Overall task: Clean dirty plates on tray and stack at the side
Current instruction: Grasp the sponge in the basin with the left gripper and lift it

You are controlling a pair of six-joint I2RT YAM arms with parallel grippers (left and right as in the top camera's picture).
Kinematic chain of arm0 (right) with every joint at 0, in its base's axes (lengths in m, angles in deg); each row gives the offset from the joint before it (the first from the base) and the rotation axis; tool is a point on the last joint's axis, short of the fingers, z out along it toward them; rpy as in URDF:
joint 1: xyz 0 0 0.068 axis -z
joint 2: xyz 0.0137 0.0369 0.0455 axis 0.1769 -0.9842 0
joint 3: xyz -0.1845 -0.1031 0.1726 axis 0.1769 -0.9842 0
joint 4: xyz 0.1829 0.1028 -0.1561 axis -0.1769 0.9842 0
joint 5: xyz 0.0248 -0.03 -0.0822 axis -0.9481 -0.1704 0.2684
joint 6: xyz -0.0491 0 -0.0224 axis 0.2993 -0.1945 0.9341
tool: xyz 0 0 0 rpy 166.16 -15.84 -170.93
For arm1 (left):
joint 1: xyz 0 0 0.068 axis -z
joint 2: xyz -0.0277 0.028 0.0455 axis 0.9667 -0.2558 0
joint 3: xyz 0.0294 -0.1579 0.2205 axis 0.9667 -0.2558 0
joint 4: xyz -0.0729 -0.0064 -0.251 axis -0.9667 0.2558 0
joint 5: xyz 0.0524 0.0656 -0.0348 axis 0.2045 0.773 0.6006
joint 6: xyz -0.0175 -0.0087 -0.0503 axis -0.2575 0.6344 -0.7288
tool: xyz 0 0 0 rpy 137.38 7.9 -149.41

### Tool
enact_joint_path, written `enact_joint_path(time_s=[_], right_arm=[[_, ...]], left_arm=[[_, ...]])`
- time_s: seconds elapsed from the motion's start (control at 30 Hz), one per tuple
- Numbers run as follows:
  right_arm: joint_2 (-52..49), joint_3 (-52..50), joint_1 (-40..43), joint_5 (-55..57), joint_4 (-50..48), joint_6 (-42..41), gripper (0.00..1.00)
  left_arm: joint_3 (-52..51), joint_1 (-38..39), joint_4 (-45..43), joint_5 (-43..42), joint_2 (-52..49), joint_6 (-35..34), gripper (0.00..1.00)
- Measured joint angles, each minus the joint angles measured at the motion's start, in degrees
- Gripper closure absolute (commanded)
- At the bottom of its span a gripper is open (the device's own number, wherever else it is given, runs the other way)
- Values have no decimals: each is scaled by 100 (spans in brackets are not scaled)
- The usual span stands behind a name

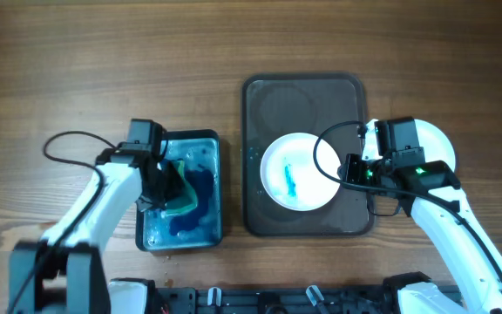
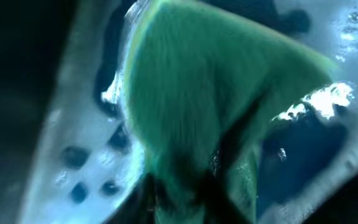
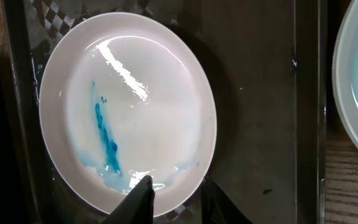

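Our left pincer (image 1: 166, 185) clamps the green sponge (image 2: 191, 112) in the tub (image 1: 207, 228), at nine o'clock of the tray (image 1: 303, 92). Our right pincer (image 3: 176, 183) hovers part open above the rim of the smeared plate (image 1: 299, 170) on that tray, which we judge is to steady it for wiping. A wiped plate (image 1: 438, 138) waits on the tabletop (image 1: 59, 70) at three o'clock.

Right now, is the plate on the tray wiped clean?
No, the plate on the tray has a blue smear streaked across its surface.
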Motion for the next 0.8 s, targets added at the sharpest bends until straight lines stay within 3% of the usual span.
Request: enact_joint_path(time_s=[0.03, 0.3, 0.33, 0.37, 0.5, 0.7, 0.8], right_arm=[[0, 0, 0, -7, 2, -2, 74], [0, 0, 0, -17, 22, -2, 74], [0, 0, 0, -17, 24, 0, 74], [0, 0, 0, -17, 31, -2, 74], [0, 0, 0, -17, 39, 0, 74], [0, 0, 0, -17, 37, -2, 73], [0, 0, 0, -17, 37, -2, 73]], left_arm=[[-9, 2, -72, -26, -96, -31, 96], [166, 9, 31, -190, -439, -42, 96], [238, 9, 142, -190, -457, -31, 91], [345, 9, 348, -195, -472, -11, 76], [813, 11, 1108, -203, -476, 184, 53], [1193, 11, 1001, 273, -339, 291, 44], [1071, 11, 697, 492, -341, 313, 46]])
